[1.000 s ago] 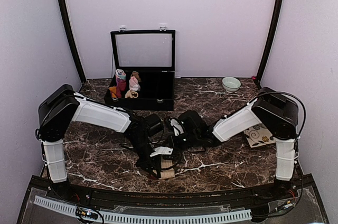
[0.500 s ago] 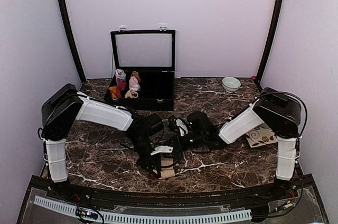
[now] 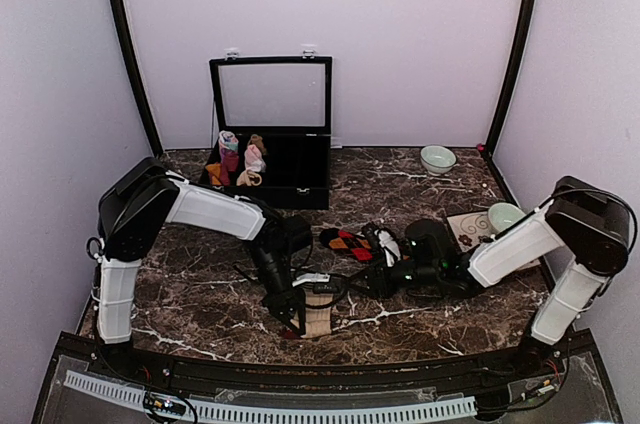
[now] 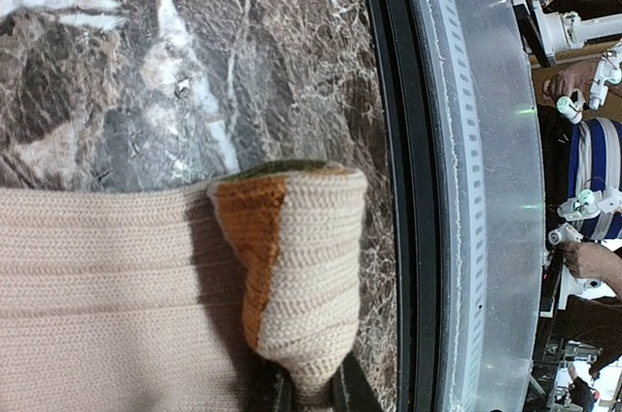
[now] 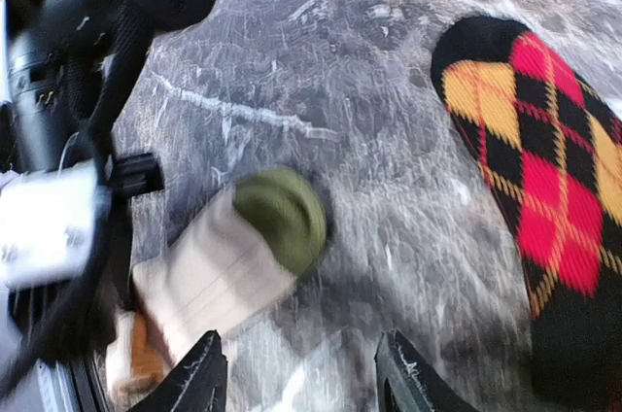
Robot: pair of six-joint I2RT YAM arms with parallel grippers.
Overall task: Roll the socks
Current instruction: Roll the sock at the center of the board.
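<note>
The left gripper [image 4: 309, 397] was clamped on a folded end of the cream striped sock [image 4: 117, 295], near the marble table [image 4: 117, 62] front edge. The right gripper [image 5: 301, 383] stood open and empty, the black argyle sock [image 5: 544, 198] lying close by.

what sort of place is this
Probably a robotics lab test cell: left arm and right arm mounted at a marble-look table, plain walls closing it in, staged props like an argyle sock and compartment box.
</note>
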